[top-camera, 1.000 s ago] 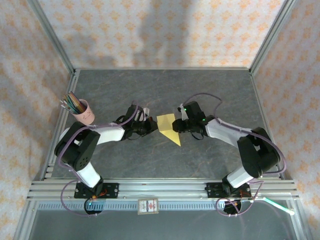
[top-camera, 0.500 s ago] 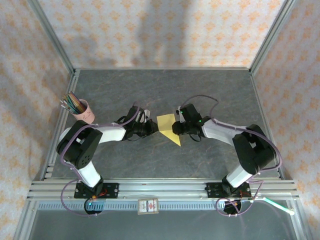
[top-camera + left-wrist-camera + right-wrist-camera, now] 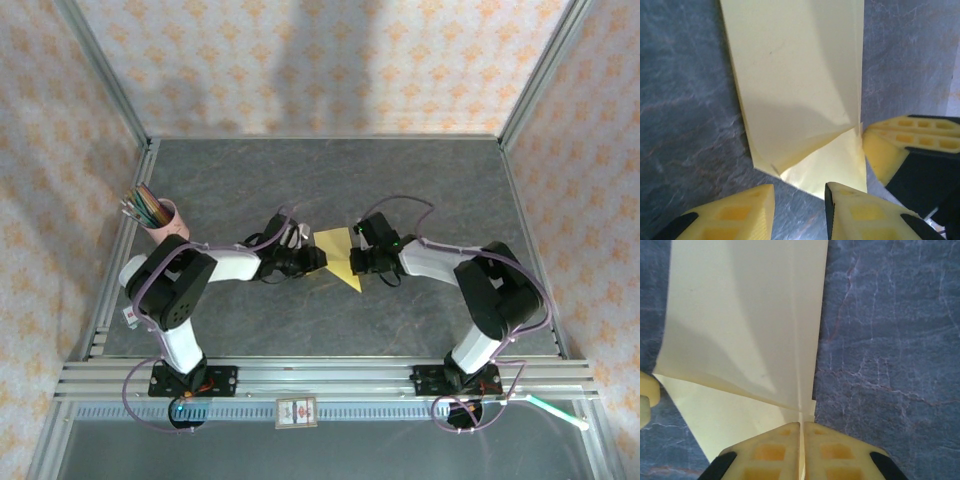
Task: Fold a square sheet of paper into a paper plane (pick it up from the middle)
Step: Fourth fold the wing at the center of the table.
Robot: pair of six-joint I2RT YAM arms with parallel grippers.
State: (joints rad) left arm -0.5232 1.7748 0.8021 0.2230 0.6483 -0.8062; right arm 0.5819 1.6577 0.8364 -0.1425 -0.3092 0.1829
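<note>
Right fingers pinch the edge of the folded paper. Left fingers stand spread beside it. Both wrist views cut off its far end.

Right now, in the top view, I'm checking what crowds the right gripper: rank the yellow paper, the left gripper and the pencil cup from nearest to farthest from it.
From the right gripper:
1. yellow paper, touching it, just to its left at the table's centre.
2. left gripper, on the paper's other side.
3. pencil cup, far left by the rail.
</note>
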